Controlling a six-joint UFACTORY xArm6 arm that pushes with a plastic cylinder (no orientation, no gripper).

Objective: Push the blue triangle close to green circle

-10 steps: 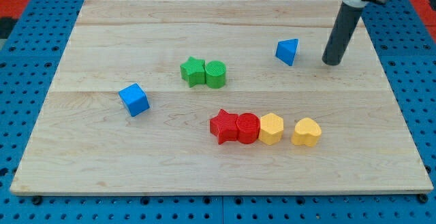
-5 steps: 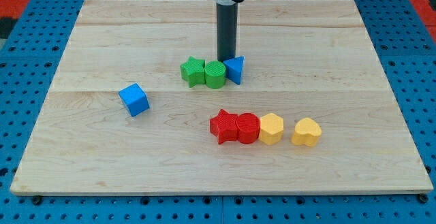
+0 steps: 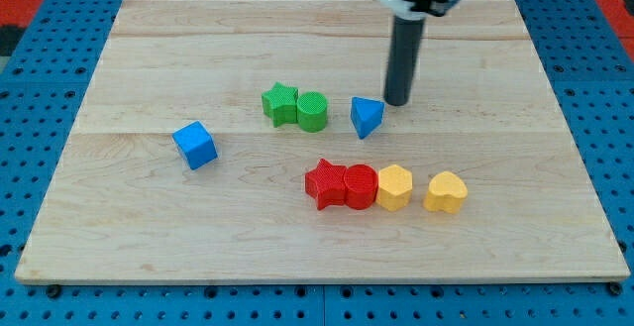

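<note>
The blue triangle (image 3: 366, 117) lies near the middle of the wooden board, a short gap to the right of the green circle (image 3: 312, 111). The green circle touches a green star (image 3: 280, 103) on its left. My tip (image 3: 397, 101) rests on the board just to the upper right of the blue triangle, close to it; contact cannot be told.
A blue cube (image 3: 194, 145) sits at the left. Below the middle runs a row: red star (image 3: 325, 184), red circle (image 3: 361, 186), yellow hexagon (image 3: 394, 187), yellow heart (image 3: 446, 192). The board (image 3: 149, 227) lies on a blue pegboard.
Over the last second the triangle went from upper right to touching the green circle, and now sits a little right of it. My tip moved from above the circle to the triangle's upper right.
</note>
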